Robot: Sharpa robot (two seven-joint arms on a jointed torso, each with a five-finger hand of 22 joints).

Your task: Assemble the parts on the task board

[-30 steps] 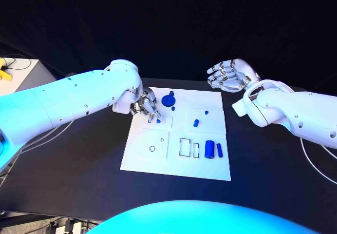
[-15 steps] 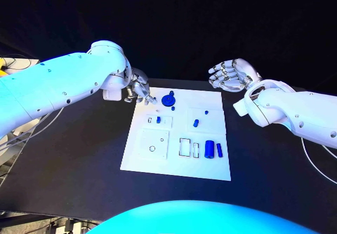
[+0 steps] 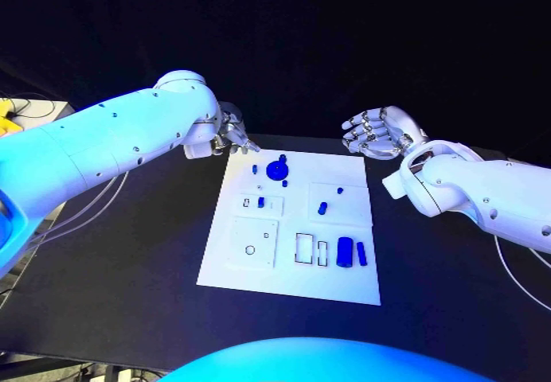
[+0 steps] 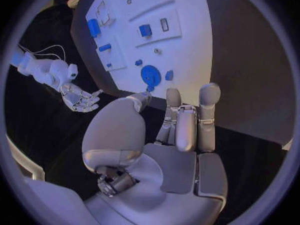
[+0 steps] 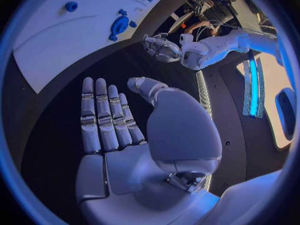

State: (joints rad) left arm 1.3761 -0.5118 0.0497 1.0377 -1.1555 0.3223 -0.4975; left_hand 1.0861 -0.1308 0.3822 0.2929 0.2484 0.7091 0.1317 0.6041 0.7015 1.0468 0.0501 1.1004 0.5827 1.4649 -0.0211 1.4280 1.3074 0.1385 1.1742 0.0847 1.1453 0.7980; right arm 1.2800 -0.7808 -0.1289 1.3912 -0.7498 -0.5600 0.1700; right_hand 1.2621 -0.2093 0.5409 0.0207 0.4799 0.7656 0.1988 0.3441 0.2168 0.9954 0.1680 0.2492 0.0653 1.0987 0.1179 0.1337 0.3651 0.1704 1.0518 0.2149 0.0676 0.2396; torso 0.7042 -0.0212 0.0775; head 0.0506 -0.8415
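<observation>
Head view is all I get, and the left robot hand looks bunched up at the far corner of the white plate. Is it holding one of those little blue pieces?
Observer: No. The left wrist view looks along the left robot hand from behind: its palm is bare and there is nothing between its fingers. The blue parts lie on the task board beyond it.
Operator: And the right one, is anything hidden in there?
Observer: Nothing. In the right wrist view the right robot hand lies flat with its palm bare, its fingers straight and side by side, and its thumb out to one side.
</observation>
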